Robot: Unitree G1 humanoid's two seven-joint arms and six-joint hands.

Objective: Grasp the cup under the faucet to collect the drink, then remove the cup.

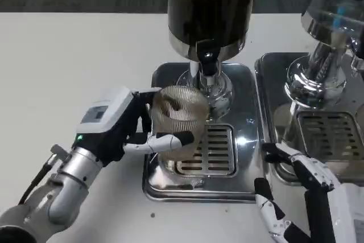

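A clear ribbed cup [177, 119] is held over the left part of the steel drip tray [199, 189], just left of and below the black faucet [207, 61] of the dark drink dispenser [210, 9]. My left hand [122, 123] grips the cup from its left side, one finger wrapping across its front and others behind it. A brownish tint shows in the cup's walls. My right hand [301, 197] hovers at the lower right, fingers spread, holding nothing, beside the tray's right edge.
A second steel dispenser [330, 38] with its own drip tray [333, 135] stands to the right. White table surface [68, 66] stretches to the left and front of the machines.
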